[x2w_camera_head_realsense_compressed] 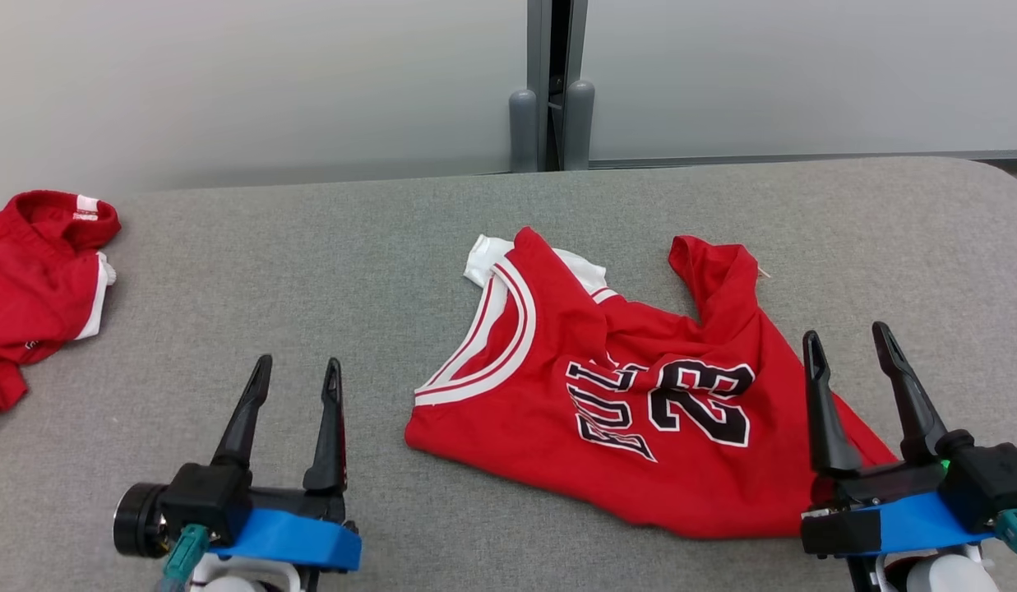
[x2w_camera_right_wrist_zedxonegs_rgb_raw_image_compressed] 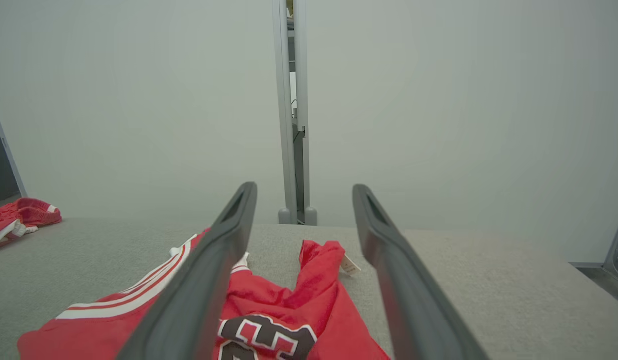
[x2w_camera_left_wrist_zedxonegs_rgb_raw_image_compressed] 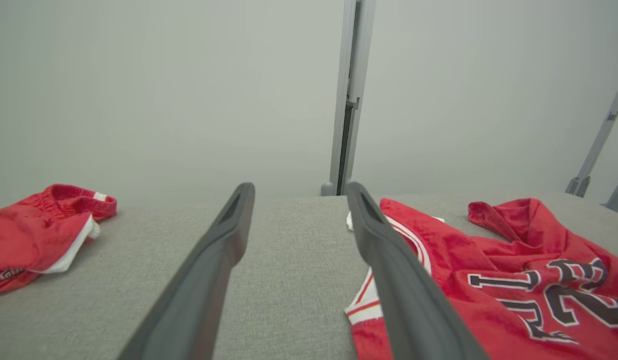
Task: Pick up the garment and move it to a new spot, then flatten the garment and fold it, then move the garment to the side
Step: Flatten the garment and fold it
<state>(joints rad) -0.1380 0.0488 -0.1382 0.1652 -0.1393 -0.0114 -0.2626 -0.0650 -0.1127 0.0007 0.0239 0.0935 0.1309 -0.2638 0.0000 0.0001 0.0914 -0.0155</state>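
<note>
Left hand: standing wide, holding nothing.
Right hand: standing wide over a corner of the jersey.
Right wrist view: showing the jersey's tag.
Worktop: lying bare between the jersey and the second garment.

The head view looks forward and down from above the near edge of the desk, taking in its top as far as the wall at 12 o'clock. The left wrist view sits low and close over the desk, facing 12 o'clock along the left gripper. The right wrist view does likewise along the right gripper. All three views share the red jersey, the second red garment at 9 o'clock and the grey post.
</note>
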